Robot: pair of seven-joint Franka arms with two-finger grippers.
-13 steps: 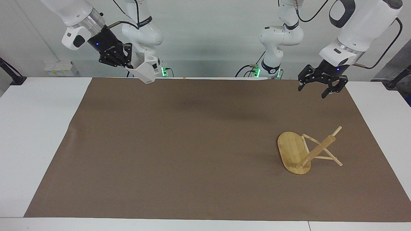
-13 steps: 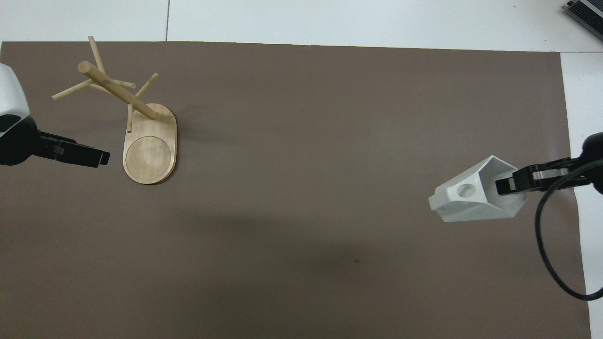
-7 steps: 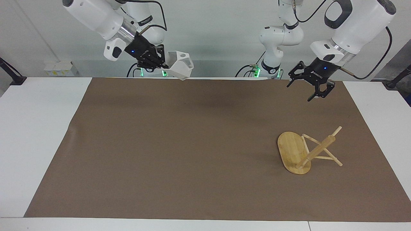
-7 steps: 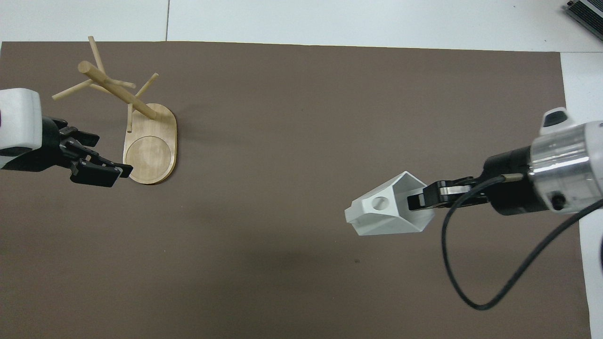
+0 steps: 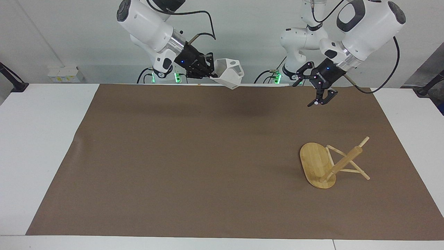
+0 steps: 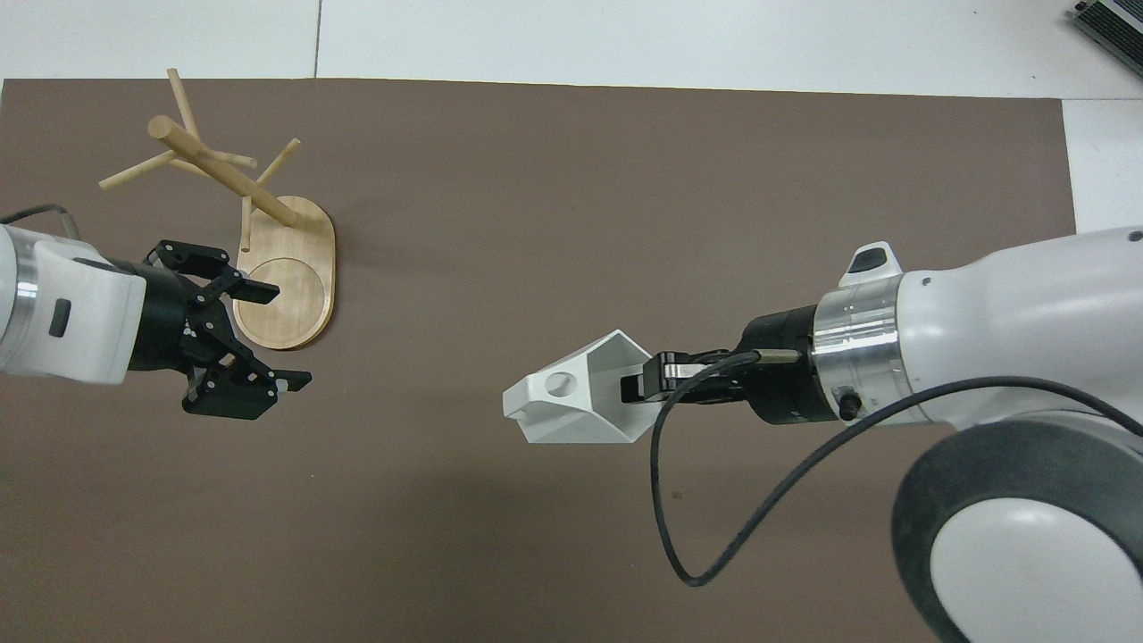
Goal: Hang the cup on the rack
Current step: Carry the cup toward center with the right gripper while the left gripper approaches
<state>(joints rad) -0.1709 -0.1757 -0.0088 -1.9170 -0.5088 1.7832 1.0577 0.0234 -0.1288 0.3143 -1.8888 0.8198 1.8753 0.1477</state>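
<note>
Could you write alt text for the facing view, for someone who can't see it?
The right claw holds a white cup in the air above a brown mat. The left claw hangs open above the mat, and a bamboo rack stands on the mat.

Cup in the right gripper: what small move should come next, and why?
Probably carry the cup onward toward the rack. The right gripper holds it up over the mat; the rack stands toward the left arm's end, where the left gripper hangs open.
</note>
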